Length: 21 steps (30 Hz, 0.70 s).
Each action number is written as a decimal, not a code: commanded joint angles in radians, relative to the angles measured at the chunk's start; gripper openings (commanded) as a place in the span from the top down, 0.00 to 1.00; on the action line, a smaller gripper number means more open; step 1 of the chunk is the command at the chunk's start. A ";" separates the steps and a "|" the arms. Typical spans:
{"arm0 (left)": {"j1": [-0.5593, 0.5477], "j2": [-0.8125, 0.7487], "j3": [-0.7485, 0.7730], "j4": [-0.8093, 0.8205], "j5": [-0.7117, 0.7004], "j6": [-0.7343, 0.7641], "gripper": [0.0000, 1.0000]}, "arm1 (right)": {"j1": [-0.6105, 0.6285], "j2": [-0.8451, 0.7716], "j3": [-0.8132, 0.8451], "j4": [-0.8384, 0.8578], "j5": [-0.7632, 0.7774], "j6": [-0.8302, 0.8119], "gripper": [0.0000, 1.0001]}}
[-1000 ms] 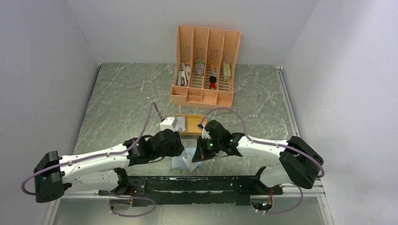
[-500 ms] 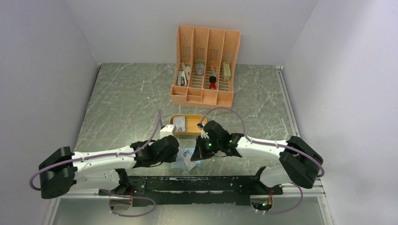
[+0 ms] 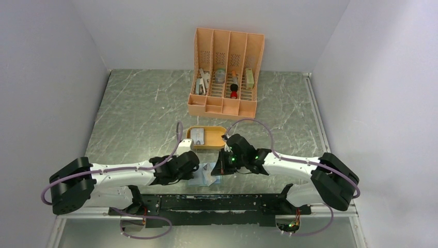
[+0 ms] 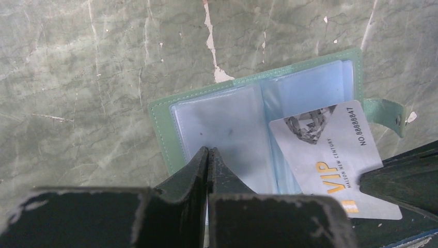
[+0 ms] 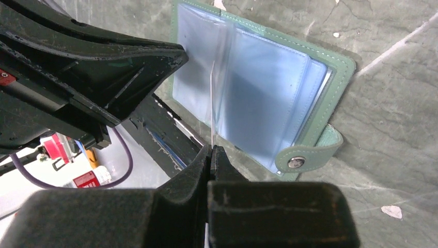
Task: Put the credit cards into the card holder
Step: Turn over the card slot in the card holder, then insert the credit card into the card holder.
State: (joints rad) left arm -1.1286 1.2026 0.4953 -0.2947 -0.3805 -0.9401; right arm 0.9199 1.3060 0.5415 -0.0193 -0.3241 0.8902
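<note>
Both of my grippers are closed over the open card holder. My right gripper point(image 5: 212, 151) pinches the near edge of a VIP credit card point(image 4: 330, 155), white with a grey diamond print and orange lettering. The right wrist view shows that card edge-on, standing up from my fingertips above the fold of the holder. From the left wrist it slants across the holder's right page; I cannot tell whether its corner is inside a pocket.

My left gripper point(image 4: 208, 157) has its fingers pressed together over the middle of the left page's clear pocket. I cannot tell whether it clamps the plastic or only rests on it.

The card holder point(image 4: 164, 121) lies flat and spread open on the marble-patterned table point(image 3: 139, 108), green-edged, between my two wrists, its snap tab point(image 5: 309, 154) sticking out to the right.

Just beyond it sits the orange oval tray point(image 3: 221, 132) with another credit card point(image 3: 200, 137) inside. Farther back stands the tall orange slotted organizer point(image 3: 227, 51).
</note>
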 commanded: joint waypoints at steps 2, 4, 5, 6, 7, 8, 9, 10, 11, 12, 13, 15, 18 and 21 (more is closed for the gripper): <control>-0.004 0.023 -0.028 0.006 -0.017 -0.015 0.95 | -0.003 0.023 -0.008 0.061 -0.017 0.013 1.00; -0.004 0.019 -0.033 0.009 -0.015 -0.018 0.95 | -0.003 0.032 -0.008 0.065 -0.024 0.010 1.00; -0.005 0.017 -0.035 0.009 -0.014 -0.020 0.95 | -0.003 0.037 -0.008 0.064 -0.026 0.009 1.00; -0.004 0.014 -0.036 0.009 -0.013 -0.020 0.95 | -0.003 0.042 -0.009 0.067 -0.027 0.010 1.00; -0.004 0.012 -0.038 0.009 -0.012 -0.021 0.95 | -0.003 0.048 -0.011 0.068 -0.028 0.012 1.00; -0.004 0.008 -0.037 0.008 -0.010 -0.022 0.95 | -0.004 0.051 -0.013 0.070 -0.028 0.016 1.00; -0.004 0.005 -0.038 0.007 -0.010 -0.022 0.95 | -0.003 0.053 -0.016 0.073 -0.026 0.019 1.00; -0.004 0.001 -0.036 0.006 -0.010 -0.022 0.95 | -0.003 0.053 -0.018 0.075 -0.025 0.022 1.00; -0.005 -0.001 -0.037 0.004 -0.012 -0.022 0.95 | -0.003 0.052 -0.020 0.075 -0.022 0.025 1.00; -0.004 -0.003 -0.035 0.002 -0.012 -0.020 0.95 | -0.003 0.052 -0.023 0.075 -0.017 0.025 1.00; -0.004 -0.003 -0.034 -0.002 -0.014 -0.019 0.95 | -0.002 0.050 -0.024 0.073 -0.014 0.028 1.00; -0.004 -0.003 -0.031 -0.009 -0.018 -0.016 0.95 | -0.003 0.041 -0.030 0.076 -0.007 0.033 1.00; -0.004 -0.007 -0.030 -0.019 -0.022 -0.017 0.95 | -0.003 0.026 -0.032 0.072 0.002 0.035 1.00; -0.004 -0.014 -0.036 -0.017 -0.021 -0.021 0.95 | -0.003 0.036 -0.024 0.060 0.001 0.027 1.00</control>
State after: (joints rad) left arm -1.1286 1.1980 0.4828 -0.2680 -0.3897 -0.9565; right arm 0.9199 1.3499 0.5198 0.0391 -0.3401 0.9188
